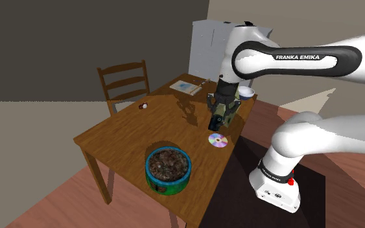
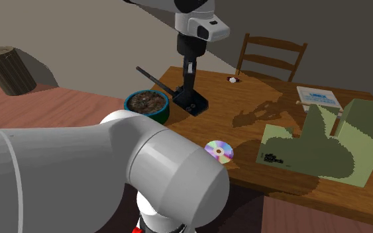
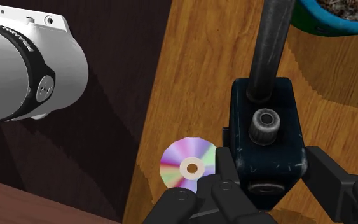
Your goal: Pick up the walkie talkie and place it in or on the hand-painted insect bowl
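My gripper [image 1: 220,114] is shut on a dark walkie talkie [image 1: 218,122] and holds it in the air above the wooden table [image 1: 119,139]. In the wrist view the black fingers [image 3: 225,175] clasp the body of the walkie talkie [image 3: 263,137], whose long antenna points toward the bowl [image 3: 336,16]. The bowl [image 1: 168,170] is blue-green outside and brownish inside, and stands near the table's front corner in the shoulder view. In the second exterior view the walkie talkie [image 2: 190,100] hangs under the gripper [image 2: 189,83], just beside the bowl [image 2: 148,104].
A shiny disc [image 1: 218,140] lies on the table's edge under the gripper. A wooden chair [image 1: 124,81], a flat book [image 1: 186,85], a small red-and-white item [image 1: 144,105] and a white bowl [image 1: 246,94] are farther back. An olive-green box [image 2: 350,136] sits on the table.
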`<action>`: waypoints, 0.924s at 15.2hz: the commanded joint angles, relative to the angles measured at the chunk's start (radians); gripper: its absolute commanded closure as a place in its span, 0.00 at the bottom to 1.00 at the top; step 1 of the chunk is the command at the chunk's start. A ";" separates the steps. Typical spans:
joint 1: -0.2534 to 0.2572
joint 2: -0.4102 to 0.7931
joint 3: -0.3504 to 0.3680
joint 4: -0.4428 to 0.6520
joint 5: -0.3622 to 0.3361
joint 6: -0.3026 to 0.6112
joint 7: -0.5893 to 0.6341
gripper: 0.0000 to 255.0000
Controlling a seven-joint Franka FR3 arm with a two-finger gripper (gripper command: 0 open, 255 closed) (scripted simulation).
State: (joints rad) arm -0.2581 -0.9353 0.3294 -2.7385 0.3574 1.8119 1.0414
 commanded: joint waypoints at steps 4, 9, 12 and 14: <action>0.002 0.016 0.012 0.058 0.003 -0.036 0.027 1.00; 0.026 0.136 0.145 0.138 0.076 0.034 0.138 1.00; 0.024 0.218 0.225 0.199 0.101 0.076 0.205 1.00; 0.017 0.276 0.279 0.245 0.109 0.104 0.251 1.00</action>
State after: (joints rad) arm -0.2395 -0.6838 0.5830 -2.5080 0.4607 1.8987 1.2713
